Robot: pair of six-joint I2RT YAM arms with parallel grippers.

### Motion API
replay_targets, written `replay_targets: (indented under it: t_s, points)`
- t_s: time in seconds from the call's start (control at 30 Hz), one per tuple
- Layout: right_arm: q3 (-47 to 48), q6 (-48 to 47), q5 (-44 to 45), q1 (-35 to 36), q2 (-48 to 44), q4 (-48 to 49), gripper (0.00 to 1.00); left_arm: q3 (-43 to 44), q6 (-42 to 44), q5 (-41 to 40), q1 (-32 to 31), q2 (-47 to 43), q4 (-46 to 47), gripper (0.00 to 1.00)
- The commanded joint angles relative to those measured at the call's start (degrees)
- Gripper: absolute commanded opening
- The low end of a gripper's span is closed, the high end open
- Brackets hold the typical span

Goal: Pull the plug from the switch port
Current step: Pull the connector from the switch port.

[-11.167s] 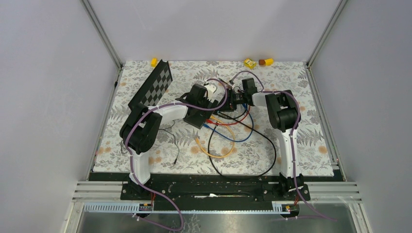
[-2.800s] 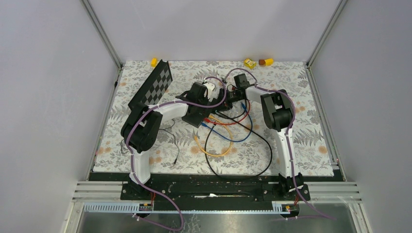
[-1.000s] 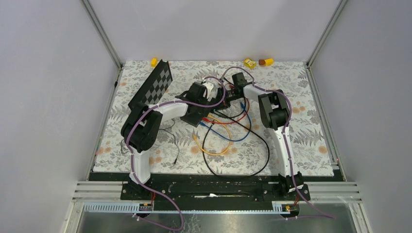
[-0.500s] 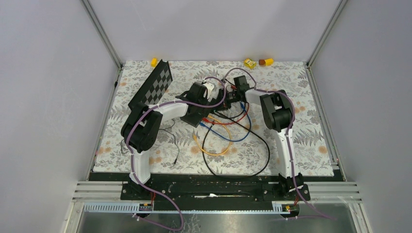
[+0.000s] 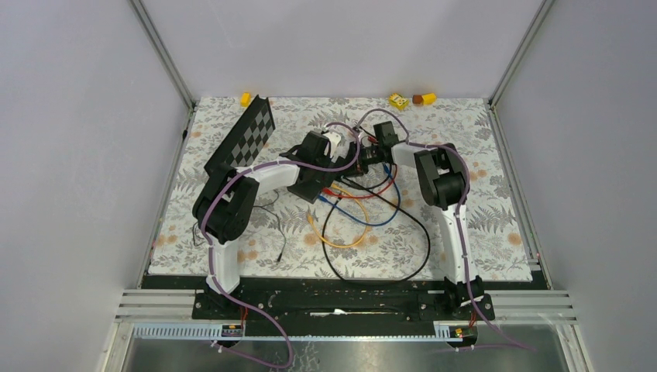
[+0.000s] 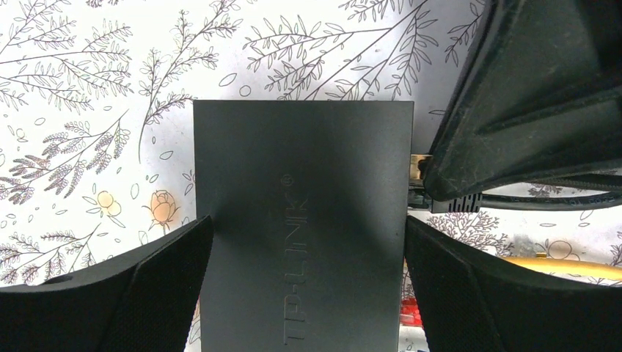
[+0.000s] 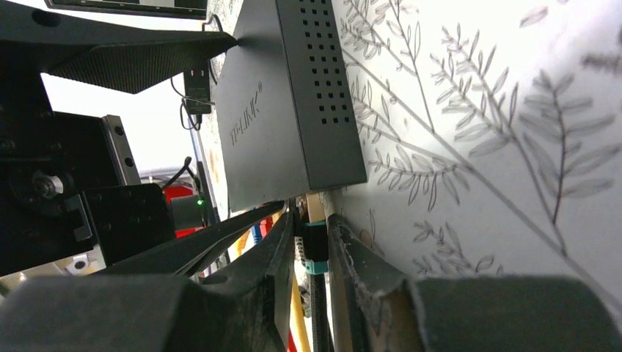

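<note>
Pincer, left (image 6: 304, 293): fingers apart, straddling flat matte-black rectangular switch (image 6: 302, 220) mid-counter toward far edge, bracing it.

Pincer, right (image 7: 308, 257): clamped on teal-collared plug (image 7: 315, 246) at switch port edge. Extraction apparently under way; next requires straight pull away from switch.

Matte-black TP-LINK switch (image 6: 302, 227) lies flat on the floral mat, vent holes along its side; a plug (image 7: 311, 238) with black cable sits at its port edge.
</note>
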Motion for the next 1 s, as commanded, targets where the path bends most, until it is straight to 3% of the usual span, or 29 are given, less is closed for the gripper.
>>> replay_targets:
  t_s: [0.0,0.1,0.23,0.43,0.53,0.63,0.83,0.97]
  points:
    - [-13.2,11.5,5.5,-0.3,-4.0,15.2,0.00,-0.1,0.0,-3.7,2.2,2.2,-4.6,0.97]
    - [-16.2,14.2,5.8,0.1,-5.5,18.6,0.00,-0.1,0.1,-3.9,2.2,2.3,-4.7,0.97]
    - [-10.6,5.5,5.9,-0.4,-4.6,8.0,0.00,-0.1,0.1,-3.9,2.3,2.3,-4.7,0.97]
    - [7.9,-12.8,4.3,-3.0,3.3,-16.9,0.00,-0.2,0.1,-4.0,2.3,2.0,-4.7,0.97]
    - [11.3,-14.6,3.9,-3.7,4.9,-20.4,0.00,-0.2,0.1,-3.9,2.6,1.8,-4.7,0.97]
    - [3.8,-7.6,2.7,-3.2,2.5,-11.4,0.00,-0.1,-0.1,-3.8,2.9,2.0,-4.7,0.97]
    - [-17.3,13.3,5.5,-1.5,-6.1,20.7,0.00,0.5,-0.3,-4.0,2.9,2.5,-5.1,0.97]
    - [-21.7,14.9,7.3,-1.3,-8.9,23.9,0.00,0.7,-0.4,-4.2,2.9,2.7,-5.3,0.97]
